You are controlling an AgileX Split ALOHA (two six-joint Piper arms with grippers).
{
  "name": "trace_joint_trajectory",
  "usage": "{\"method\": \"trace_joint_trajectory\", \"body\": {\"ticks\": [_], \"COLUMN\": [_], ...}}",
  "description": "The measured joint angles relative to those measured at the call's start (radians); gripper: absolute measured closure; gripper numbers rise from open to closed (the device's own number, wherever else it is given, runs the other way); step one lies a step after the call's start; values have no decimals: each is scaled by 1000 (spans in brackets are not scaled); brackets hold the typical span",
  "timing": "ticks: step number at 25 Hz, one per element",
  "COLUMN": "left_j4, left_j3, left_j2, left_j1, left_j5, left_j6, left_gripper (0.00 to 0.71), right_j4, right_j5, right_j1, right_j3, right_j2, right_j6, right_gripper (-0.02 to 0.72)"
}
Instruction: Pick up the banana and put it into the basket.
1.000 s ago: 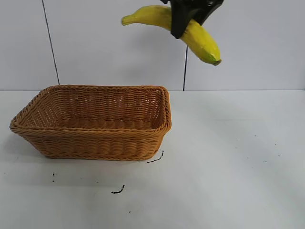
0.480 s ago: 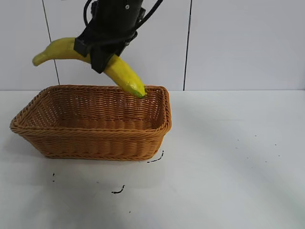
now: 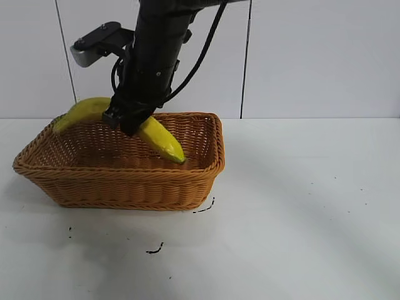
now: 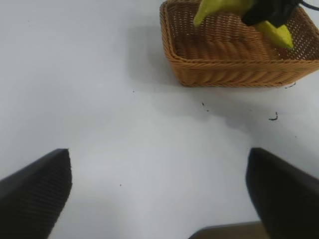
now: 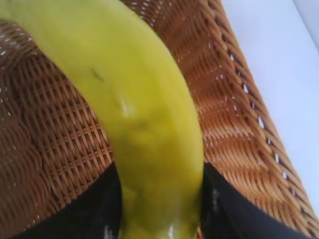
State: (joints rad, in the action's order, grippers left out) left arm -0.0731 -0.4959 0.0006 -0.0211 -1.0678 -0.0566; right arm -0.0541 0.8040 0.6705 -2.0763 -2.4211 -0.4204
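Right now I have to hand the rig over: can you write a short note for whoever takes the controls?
Right gripper: shut on the banana at its middle, inside the basket's opening.
Left gripper: open, parked over bare table, away from the basket.
Done: banana picked up and carried over the basket.
Left: lower it to the basket floor, release, withdraw. Contact with the floor cannot be seen.

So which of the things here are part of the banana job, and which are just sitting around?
Part of the job:
- banana, clamped in the right gripper, hanging tilted inside the basket
- basket on the white table

Just lying about:
- left gripper, open, parked away from the basket
- small dark specks on the table in front of the basket
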Motion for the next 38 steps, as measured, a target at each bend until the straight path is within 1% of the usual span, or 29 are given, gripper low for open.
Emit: {"method": "trace_joint_trajectory", "body": {"ticks": [4, 5, 6, 8, 10, 12, 14, 16, 19, 20, 23, 25, 27, 28, 31, 34, 38], "left_j4": [0, 0, 0, 0, 0, 0, 0, 0, 0, 0, 0, 0, 0, 0, 0, 0, 0], "left_j3": [0, 0, 0, 0, 0, 0, 0, 0, 0, 0, 0, 0, 0, 0, 0, 0, 0], "left_j2": [0, 0, 0, 0, 0, 0, 0, 0, 0, 0, 0, 0, 0, 0, 0, 0, 0], "left_j1": [0, 0, 0, 0, 0, 0, 0, 0, 0, 0, 0, 0, 0, 0, 0, 0, 0], "left_j5": [0, 0, 0, 0, 0, 0, 0, 0, 0, 0, 0, 0, 0, 0, 0, 0, 0], "left_j6": [0, 0, 0, 0, 0, 0, 0, 0, 0, 0, 0, 0, 0, 0, 0, 0, 0], "left_gripper": [20, 20, 20, 20, 20, 20, 20, 20, 20, 20, 20, 20, 20, 20, 20, 20, 20], "right_j4": [0, 0, 0, 0, 0, -3, -13, -33, -67, -76, -79, -61, -36, -22, 7, 13, 16], "right_j5": [4, 9, 9, 9, 9, 9, 12, 15, 50, 80, 211, 309, 370, 388, 401, 409, 411], "right_j1": [0, 0, 0, 0, 0, 0, 0, 0, 0, -1, -20, -55, -103, -133, -227, -323, -459], "right_j3": [0, 0, 0, 0, 0, 0, 0, 0, -11, -20, -75, -118, -149, -157, -160, -160, -160], "right_j2": [0, 0, 0, 1, 1, 6, 21, 51, 112, 133, 178, 189, 190, 191, 191, 189, 189], "right_j6": [4, 5, 6, 6, 6, 14, 42, 86, 159, 172, 234, 293, 330, 346, 373, 388, 388], "right_gripper": [398, 377, 313, 144, 61, 30, 17, 12, 12, 12, 12, 12, 12, 12, 12, 12, 12]}}
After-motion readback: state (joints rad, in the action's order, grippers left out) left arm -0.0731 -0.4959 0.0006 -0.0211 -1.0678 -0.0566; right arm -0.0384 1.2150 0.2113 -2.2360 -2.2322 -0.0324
